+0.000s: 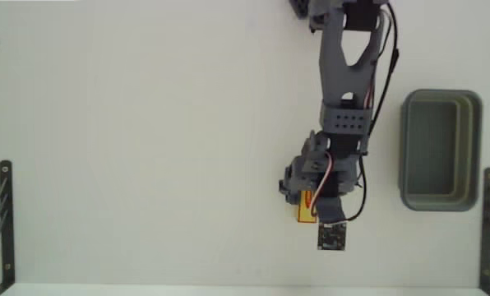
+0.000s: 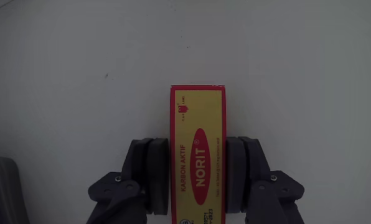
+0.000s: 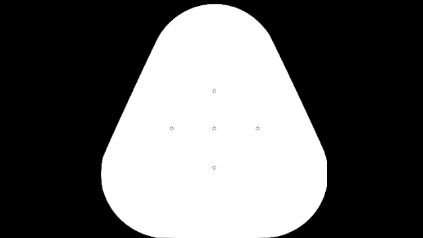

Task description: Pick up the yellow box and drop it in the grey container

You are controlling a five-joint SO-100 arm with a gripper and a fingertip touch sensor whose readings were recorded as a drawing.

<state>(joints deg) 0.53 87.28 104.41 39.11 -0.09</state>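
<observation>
Fingers (image 2: 155, 177) pressed against both long sides of the yellow box (image 2: 198, 155), apparently gripping it. Box well left of the grey container (image 1: 441, 150) in fixed view. Grasp step; next: lift, carry to container.

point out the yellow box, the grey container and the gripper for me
yellow box (image 2: 197, 155): wrist view, on the red oval of its top face.
grey container (image 1: 409, 148): fixed view, on its left rim.
gripper (image 2: 197, 177): wrist view, midway between the fingertips, which press the box's two long sides.
</observation>
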